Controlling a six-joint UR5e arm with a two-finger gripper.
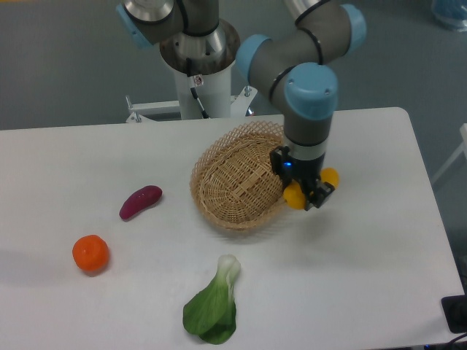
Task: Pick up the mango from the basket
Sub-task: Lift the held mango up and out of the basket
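Observation:
The yellow-orange mango [295, 194] hangs in my gripper [312, 195], whose black fingers are shut on it. It is held just past the right rim of the wicker basket [233, 179], above the white table. Only the mango's two ends show on either side of the fingers. The basket sits mid-table with nothing showing inside it, and the arm hides its right rim.
A purple sweet potato [140, 202] lies left of the basket and an orange tangerine [90, 253] further front-left. A green bok choy [213, 306] lies near the front edge. The robot's base column [198, 73] stands behind the basket.

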